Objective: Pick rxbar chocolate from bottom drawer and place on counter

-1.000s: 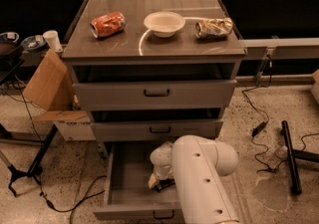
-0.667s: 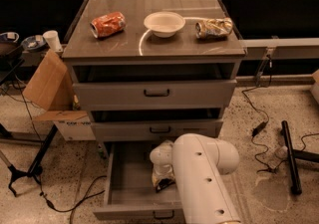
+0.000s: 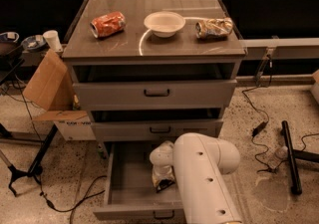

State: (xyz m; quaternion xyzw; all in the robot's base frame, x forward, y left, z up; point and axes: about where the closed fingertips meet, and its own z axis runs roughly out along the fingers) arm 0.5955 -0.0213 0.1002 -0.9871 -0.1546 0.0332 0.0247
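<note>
The bottom drawer [image 3: 124, 180] is pulled open below two shallower drawers. My white arm [image 3: 204, 178] reaches down into it from the lower right. The gripper [image 3: 162, 180] hangs low inside the drawer, right of its middle. A small dark thing with pale edges [image 3: 164, 184], probably the rxbar chocolate, shows at the gripper's tip. I cannot tell whether it is held. The glossy grey-brown counter [image 3: 164, 44] tops the cabinet.
On the counter lie a crushed orange can [image 3: 107, 23] at the left, a white bowl [image 3: 164, 23] in the middle and a crumpled pale can [image 3: 214, 28] at the right. A cardboard box [image 3: 47, 86] stands left of the cabinet. Cables and a black stand foot [image 3: 290, 156] lie on the floor.
The arm and gripper have barely moved inside the bottom drawer. Nothing on the counter has moved.
</note>
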